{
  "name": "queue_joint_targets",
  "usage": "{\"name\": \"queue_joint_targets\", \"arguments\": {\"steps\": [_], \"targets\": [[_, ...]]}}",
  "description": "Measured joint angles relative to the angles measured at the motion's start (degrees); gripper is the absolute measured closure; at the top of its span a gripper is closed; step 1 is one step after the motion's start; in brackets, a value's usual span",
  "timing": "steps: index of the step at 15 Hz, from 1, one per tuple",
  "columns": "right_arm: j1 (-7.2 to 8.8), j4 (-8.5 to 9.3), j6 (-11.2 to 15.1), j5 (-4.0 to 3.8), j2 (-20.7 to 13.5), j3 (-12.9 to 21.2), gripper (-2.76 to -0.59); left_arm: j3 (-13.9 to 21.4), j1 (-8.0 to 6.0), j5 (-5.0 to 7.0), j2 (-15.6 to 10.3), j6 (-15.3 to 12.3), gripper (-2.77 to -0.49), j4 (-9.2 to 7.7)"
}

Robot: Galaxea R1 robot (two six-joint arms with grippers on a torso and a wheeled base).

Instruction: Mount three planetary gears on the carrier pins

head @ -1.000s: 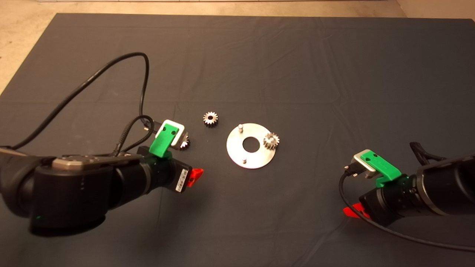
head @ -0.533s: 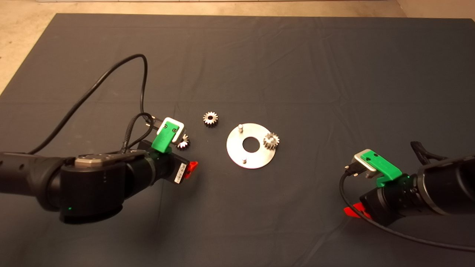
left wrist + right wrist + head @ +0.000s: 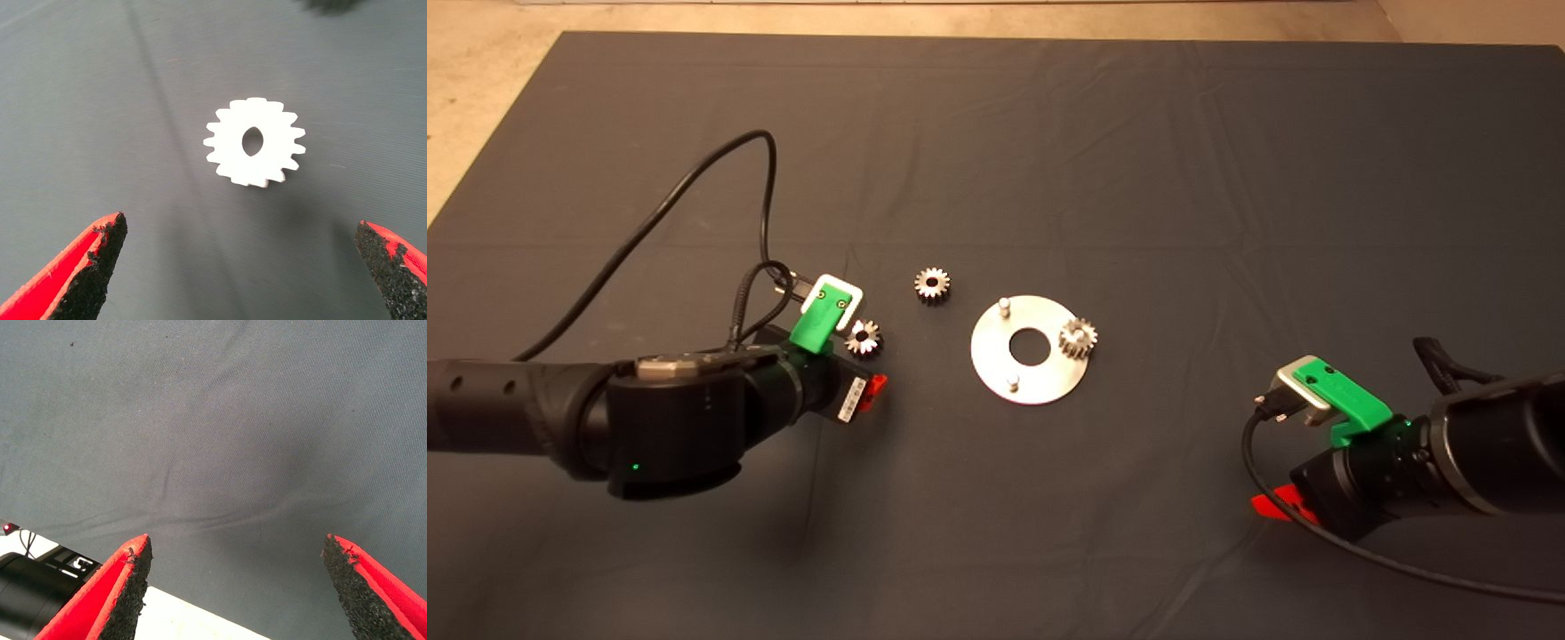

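The planetary gears are at three places: one gear (image 3: 1077,339) already sits on the pin at the right edge of the carrier plate (image 3: 1030,382), one loose gear (image 3: 931,284) lies flat on the mat (image 3: 1049,133) just beside the plate's far left edge, and one near gear (image 3: 863,337) lies flat on the mat to the left of the plate, directly in front of your left gripper (image 3: 876,385). In the left wrist view this near gear (image 3: 254,141) is centred between the two pads, and the fingers (image 3: 93,257) stand wide apart with nothing between them. Two carrier pins are free, the far pin (image 3: 1003,303) and the near pin (image 3: 1011,384). Your right gripper (image 3: 1272,505) waits near the mat's right edge, its fingers (image 3: 130,577) also spread and empty. I think the risk begins with the grasp: the gear lies flat on soft cloth, so the pads may catch the mat or slide over the pointed teeth, and the gear can tip or roll away. If you close off-centre, it will sit tilted in the pads, and then the bore will not meet the pin straight; it may jam on the top of the pin. The plate is only resting on the mat, so I judge that a sideways push at the pin can shift it. Also watch the teeth of the mounted gear when you come near.
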Motion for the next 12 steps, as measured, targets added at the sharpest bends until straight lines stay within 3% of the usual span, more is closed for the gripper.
{"name": "queue_joint_targets", "arguments": {"steps": [5,12], "targets": [[-0.01,0.02,-0.1,0.0,-0.3,0.0,-1.89,-6.0,0.01,-0.02,1.3,0.2,-2.48,0.0],[-0.02,0.01,-0.2,0.0,-0.3,0.1,-1.89,-6.4,0.01,-0.3,2.5,-2.8,-2.48,0.16]]}}
